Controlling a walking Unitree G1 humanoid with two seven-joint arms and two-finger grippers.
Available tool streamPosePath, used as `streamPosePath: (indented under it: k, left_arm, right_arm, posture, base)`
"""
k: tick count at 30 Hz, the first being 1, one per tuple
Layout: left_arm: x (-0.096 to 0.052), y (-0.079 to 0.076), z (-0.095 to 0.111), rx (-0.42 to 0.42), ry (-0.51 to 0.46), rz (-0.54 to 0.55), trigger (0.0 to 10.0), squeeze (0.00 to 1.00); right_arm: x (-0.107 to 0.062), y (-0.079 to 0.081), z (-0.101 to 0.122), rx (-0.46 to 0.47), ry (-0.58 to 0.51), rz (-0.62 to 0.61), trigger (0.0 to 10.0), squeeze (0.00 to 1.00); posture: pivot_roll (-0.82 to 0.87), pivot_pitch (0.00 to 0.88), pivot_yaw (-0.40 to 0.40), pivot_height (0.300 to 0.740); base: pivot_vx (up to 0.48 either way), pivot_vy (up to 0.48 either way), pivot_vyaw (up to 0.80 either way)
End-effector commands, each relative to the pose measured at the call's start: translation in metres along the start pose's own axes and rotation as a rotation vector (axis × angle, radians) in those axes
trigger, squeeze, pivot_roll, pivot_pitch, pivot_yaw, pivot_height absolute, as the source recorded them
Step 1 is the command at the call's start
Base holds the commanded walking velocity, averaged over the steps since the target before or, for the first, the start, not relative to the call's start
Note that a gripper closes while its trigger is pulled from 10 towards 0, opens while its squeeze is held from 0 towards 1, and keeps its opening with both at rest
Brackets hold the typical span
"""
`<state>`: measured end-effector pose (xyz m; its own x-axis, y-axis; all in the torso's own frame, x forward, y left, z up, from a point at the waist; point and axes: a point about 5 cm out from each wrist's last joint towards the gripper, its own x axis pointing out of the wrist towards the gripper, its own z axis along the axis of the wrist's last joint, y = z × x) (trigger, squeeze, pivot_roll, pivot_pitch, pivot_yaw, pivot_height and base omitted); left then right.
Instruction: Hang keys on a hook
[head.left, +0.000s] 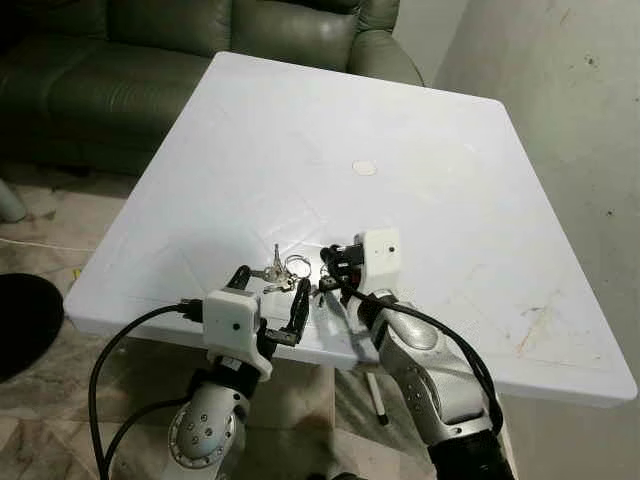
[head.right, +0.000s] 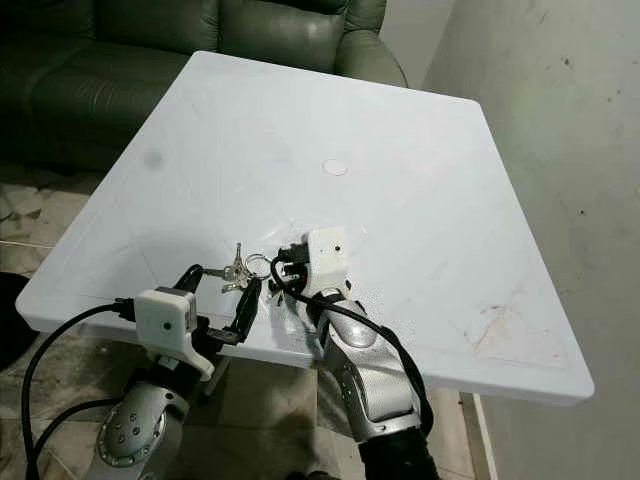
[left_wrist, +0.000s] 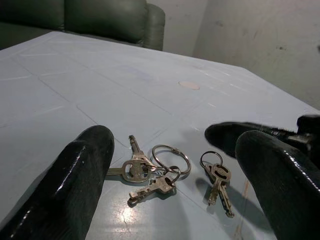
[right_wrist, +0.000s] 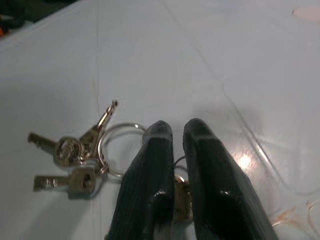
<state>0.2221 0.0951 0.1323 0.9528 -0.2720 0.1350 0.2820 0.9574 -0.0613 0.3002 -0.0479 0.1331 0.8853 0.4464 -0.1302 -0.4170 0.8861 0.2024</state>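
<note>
Near the counter's (head.left: 420, 130) front edge, right gripper's (right_wrist: 175, 150) jaws are over small keys (left_wrist: 217, 182); left gripper (head.left: 268, 292) gapes around light, slippery ringed keys (left_wrist: 150, 172).

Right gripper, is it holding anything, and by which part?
The right gripper holds nothing; the small key set lies on the table. The left gripper holds nothing.

No readable text, label, brand, number or sign appears on anything in view.

Keys (head.left: 283, 272) lie on the table (head.left: 440, 200) near its front edge, between my left gripper (head.left: 268, 294) and right gripper (head.left: 327, 268); sofa (head.left: 150, 60) sits behind the table.
</note>
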Motion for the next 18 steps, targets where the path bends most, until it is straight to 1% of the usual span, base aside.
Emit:
streamPosePath:
  k: [1,4,7,8,12,13,14,16,18]
  left_arm:
    - [0.001,-0.005,-0.003,-0.015,0.007,-0.020,10.0,0.00]
    - [0.003,-0.005,-0.004,-0.014,0.011,-0.016,10.0,0.00]
    - [0.009,0.000,-0.006,-0.011,0.032,0.029,10.0,0.00]
    - [0.013,0.004,-0.009,-0.025,0.056,0.074,10.0,0.00]
    - [0.019,0.012,-0.014,-0.041,0.089,0.127,10.0,0.00]
    - [0.020,0.014,-0.016,-0.037,0.097,0.140,10.0,0.00]
    - [0.023,0.018,-0.017,-0.012,0.096,0.151,10.0,0.00]
    - [0.027,0.023,-0.017,0.010,0.093,0.173,10.0,0.00]
    - [0.027,0.023,-0.017,0.010,0.093,0.173,10.0,0.00]
  right_arm:
    - [0.002,0.001,0.000,0.016,-0.006,-0.010,10.0,1.00]
    - [0.003,-0.002,0.000,0.010,-0.011,-0.016,10.0,1.00]
    - [0.002,-0.010,0.000,-0.031,-0.023,-0.036,10.0,1.00]
    - [0.002,-0.015,0.002,-0.045,-0.041,-0.055,10.0,1.00]
    - [0.002,-0.026,0.006,-0.074,-0.070,-0.092,10.0,1.00]
    - [0.001,-0.029,0.006,-0.079,-0.081,-0.108,10.0,1.00]
    - [0.001,-0.034,0.009,-0.098,-0.112,-0.144,10.0,1.00]
    - [-0.001,-0.039,0.010,-0.125,-0.139,-0.167,10.0,1.00]
    - [-0.001,-0.039,0.010,-0.125,-0.139,-0.167,10.0,1.00]
  posture:
    - [0.12,0.137,-0.146,0.740]
    - [0.12,0.137,-0.146,0.740]
    - [0.12,0.122,-0.140,0.740]
    - [0.11,0.115,-0.137,0.740]
    - [0.11,0.102,-0.132,0.740]
    - [0.11,0.102,-0.132,0.740]
    - [0.11,0.097,-0.127,0.740]
    - [0.11,0.087,-0.122,0.740]
    - [0.11,0.087,-0.122,0.740]
  base:
    - [0.000,0.000,0.00]
    - [0.000,0.000,0.00]
    - [0.000,0.000,0.00]
    - [0.000,0.000,0.00]
    - [0.000,0.000,0.00]
    - [0.000,0.000,0.00]
    - [0.000,0.000,0.00]
    - [0.000,0.000,0.00]
    - [0.000,0.000,0.00]
